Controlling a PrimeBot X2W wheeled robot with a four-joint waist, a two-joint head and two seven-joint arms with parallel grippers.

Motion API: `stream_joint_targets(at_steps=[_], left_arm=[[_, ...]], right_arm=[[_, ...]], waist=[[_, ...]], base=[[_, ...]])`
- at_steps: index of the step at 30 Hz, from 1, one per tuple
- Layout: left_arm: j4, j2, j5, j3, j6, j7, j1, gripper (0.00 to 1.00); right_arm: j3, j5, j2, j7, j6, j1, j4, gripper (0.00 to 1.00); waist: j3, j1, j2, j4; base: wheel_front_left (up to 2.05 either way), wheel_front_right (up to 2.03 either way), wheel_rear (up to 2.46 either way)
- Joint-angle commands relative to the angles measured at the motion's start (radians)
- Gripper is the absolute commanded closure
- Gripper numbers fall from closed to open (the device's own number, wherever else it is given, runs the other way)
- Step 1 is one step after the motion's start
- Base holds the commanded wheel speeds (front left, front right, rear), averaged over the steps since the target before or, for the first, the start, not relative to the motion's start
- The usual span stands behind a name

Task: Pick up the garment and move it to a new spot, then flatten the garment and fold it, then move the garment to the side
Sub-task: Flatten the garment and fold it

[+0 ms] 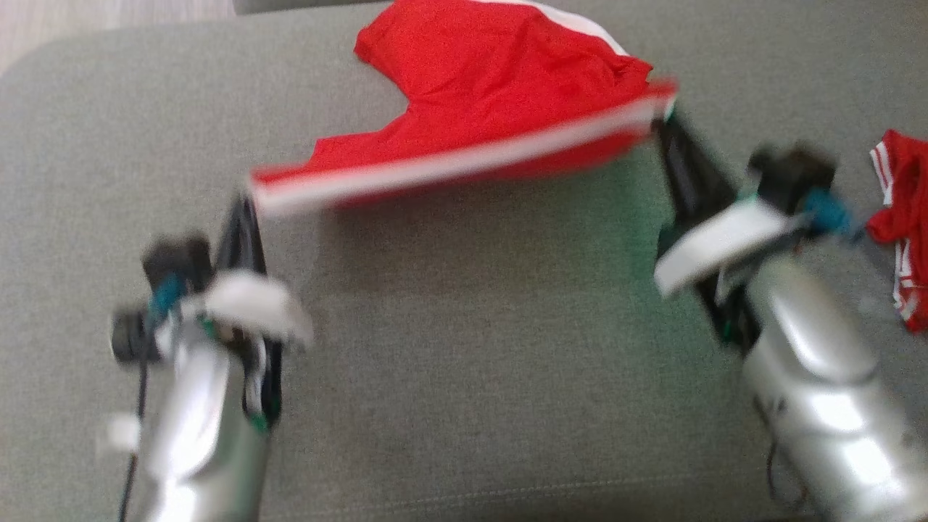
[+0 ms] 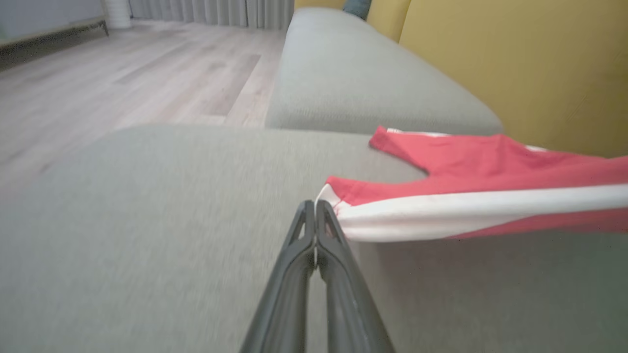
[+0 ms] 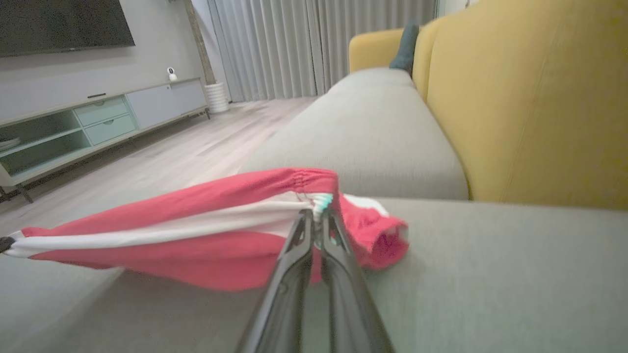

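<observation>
**Head view.**
- Garment: red with a white side stripe. It is stretched between both grippers, the striped near edge raised above the grey seat cushion and the far part lying on the cushion.
- Left gripper: fingers closed, pinching the stripe's left end.
- Right gripper: fingers closed on the right end.
- Second red-and-white cloth: crumpled on the cushion, far right, well apart from the garment.

**Left wrist view.**
- Left gripper: fingers pressed together on the garment's white-edged corner. The cloth runs off to the right.
- Yellow backrest beyond, wooden floor to the left.

**Right wrist view.**
- Right gripper: fingers clamped on the gathered waistband of the garment. The stripe leads left.
- Curtains and a low cabinet stand behind.
</observation>
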Motion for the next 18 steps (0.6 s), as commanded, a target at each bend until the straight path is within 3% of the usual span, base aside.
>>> stream_joint_targets(at_steps=[1, 10, 18], left_arm=[[-0.036, 0.026, -0.022, 0.044, 0.004, -0.005, 0.022, 1.00], [-0.097, 0.019, -0.136, -0.009, 0.027, -0.006, 0.303, 1.00], [-0.194, 0.018, -0.117, 0.011, 0.040, -0.006, 0.409, 1.00]], right_arm=[[0.012, 0.020, 0.007, -0.006, 0.006, 0.042, -0.026, 1.00], [0.050, 0.056, 0.021, -0.006, 0.006, 0.333, -0.077, 1.00], [0.049, 0.062, 0.032, -0.006, 0.006, 0.453, -0.151, 1.00]], waist=[[-0.022, 0.0000, 0.0000, -0.004], [-0.144, 0.0000, 0.0000, 0.005], [-0.198, 0.0000, 0.0000, -0.007]], base=[[0.00, 0.00, 0.00], [0.00, 0.00, 0.00], [0.00, 0.00, 0.00]])
